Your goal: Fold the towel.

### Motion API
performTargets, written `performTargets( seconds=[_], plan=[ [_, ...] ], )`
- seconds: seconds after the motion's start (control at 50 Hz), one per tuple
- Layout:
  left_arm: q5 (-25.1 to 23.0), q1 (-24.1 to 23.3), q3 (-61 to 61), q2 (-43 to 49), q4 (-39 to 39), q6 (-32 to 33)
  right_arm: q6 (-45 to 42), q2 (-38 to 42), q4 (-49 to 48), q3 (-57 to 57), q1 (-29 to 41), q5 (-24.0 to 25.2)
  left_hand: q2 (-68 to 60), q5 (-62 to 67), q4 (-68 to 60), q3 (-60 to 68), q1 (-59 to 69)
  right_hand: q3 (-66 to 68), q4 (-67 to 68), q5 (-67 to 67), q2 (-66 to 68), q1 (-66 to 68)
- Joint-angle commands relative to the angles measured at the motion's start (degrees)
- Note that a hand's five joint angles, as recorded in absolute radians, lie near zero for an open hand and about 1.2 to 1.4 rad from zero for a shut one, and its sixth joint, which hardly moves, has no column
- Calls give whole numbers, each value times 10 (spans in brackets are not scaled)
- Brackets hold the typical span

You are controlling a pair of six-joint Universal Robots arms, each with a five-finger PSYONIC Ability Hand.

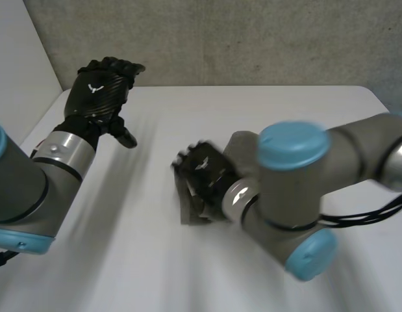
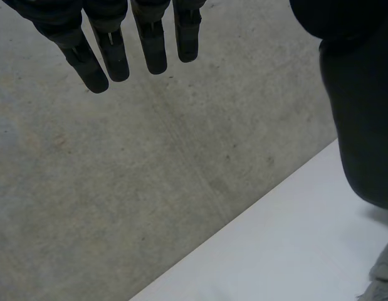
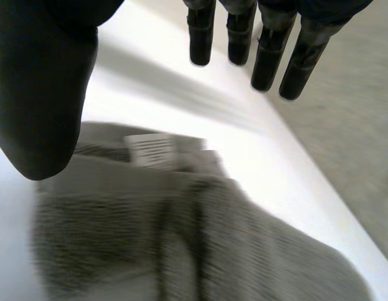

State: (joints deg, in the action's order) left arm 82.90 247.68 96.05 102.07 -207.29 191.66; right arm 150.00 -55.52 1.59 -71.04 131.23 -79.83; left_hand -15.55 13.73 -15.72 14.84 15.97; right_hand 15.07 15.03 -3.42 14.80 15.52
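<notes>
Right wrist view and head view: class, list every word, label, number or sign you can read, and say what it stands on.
On the towel: a white label with dark printed lines, too blurred to read.
On the back of the left hand: a small white emblem, a sign with no letters.
No readable words or numbers anywhere.

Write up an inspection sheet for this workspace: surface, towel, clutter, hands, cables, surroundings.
Surface: white table, no stains seen.
Job's things: grey towel, bunched in layers near the table's middle, label showing.
Clutter: nothing seen.
Hands: left hand raised over the table's far left corner, fingers straight, holding nothing; right hand above the towel, fingers straight, not gripping it.
Cables: nothing seen loose.
Surroundings: grey wall behind the table.
</notes>
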Motion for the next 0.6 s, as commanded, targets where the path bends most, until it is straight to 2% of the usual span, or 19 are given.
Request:
performTargets(
  seconds=[0.02,0.26,0.4,0.6],
  plan=[
    [21,-46,-28,38,2,2,134,-116,-5,-54,-69,0,31,-113,33,-24,-36,-51,-50,34,-48,-55],
    [68,-118,-83,111,11,3,143,-122,-7,-100,-129,-8,31,-113,33,-24,-36,-51,-50,34,-48,-55],
    [72,-117,-74,112,12,3,125,-80,-25,-97,-125,-7,32,-113,33,-24,-36,-43,-43,27,-41,-48],
    [73,-107,-25,103,9,2,96,-20,-27,-46,-111,-8,31,-113,33,-24,-36,97,97,-113,99,92]
  ],
)
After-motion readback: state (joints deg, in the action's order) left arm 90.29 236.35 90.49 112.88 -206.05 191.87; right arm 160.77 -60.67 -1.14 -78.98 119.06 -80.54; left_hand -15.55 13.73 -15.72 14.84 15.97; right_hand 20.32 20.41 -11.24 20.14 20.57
